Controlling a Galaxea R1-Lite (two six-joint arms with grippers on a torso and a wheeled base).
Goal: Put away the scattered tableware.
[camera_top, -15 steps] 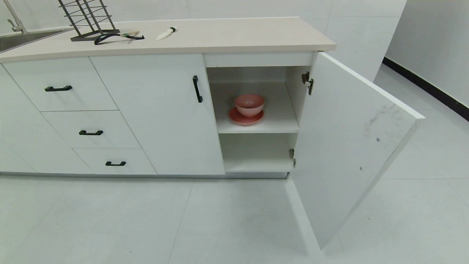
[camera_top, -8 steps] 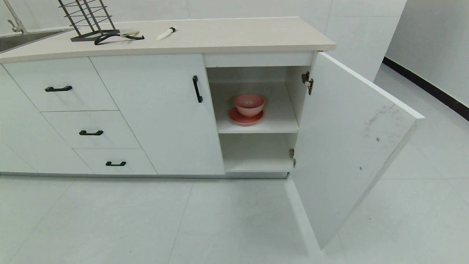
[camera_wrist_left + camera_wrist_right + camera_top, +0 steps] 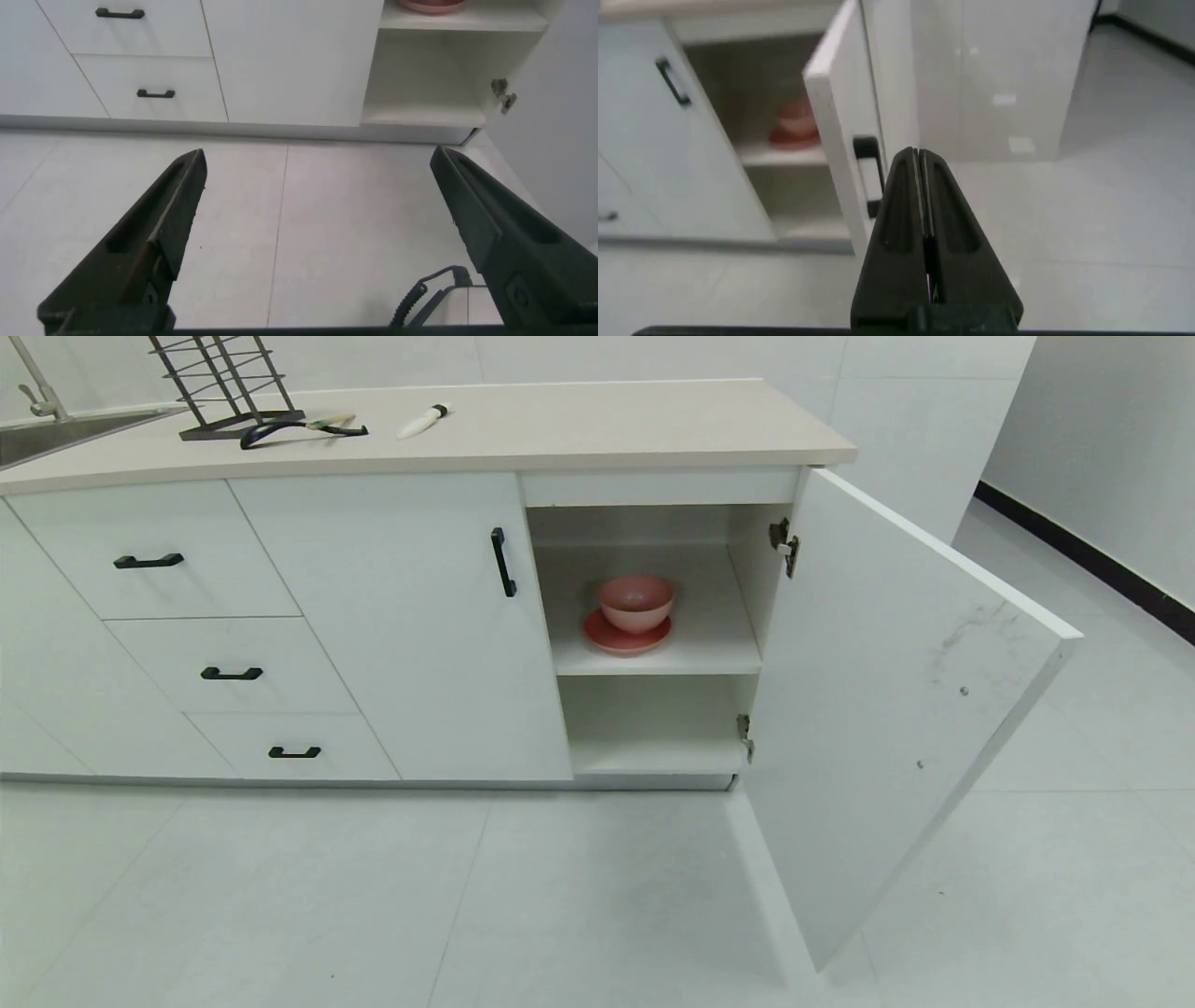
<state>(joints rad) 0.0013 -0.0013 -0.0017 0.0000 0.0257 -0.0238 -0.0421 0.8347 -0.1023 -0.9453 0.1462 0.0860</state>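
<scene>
Nearest, the left pincer (image 3: 318, 161) hangs low over the floor (image 3: 299, 215), jaws spread wide with nothing between them. The right pincer (image 3: 920, 154) has its jaws pressed together, also empty.

Straight ahead of the right pincer stands the swung-open cabinet door (image 3: 842, 112). Its black handle (image 3: 866, 177) is upright on the outer face, toward that pincer (the head view has the door's bare inner face instead). Beyond the door, on the upper shelf (image 3: 719, 658), a pink bowl (image 3: 636, 601) sits on a red plate (image 3: 626, 637), so those two look stowed.

Farthest, up on the table (image 3: 607, 425) and well over to the left pincer's side, lies a white-handled utensil (image 3: 422, 421), its long axis slanting across the table. A dark curved utensil (image 3: 301, 428) lies just beside the foot of a wire rack (image 3: 229, 383). I judge these two are what remains. The left arm is nearer to them, the right arm to the door handle, and both utensils sit well above either pincer.
</scene>
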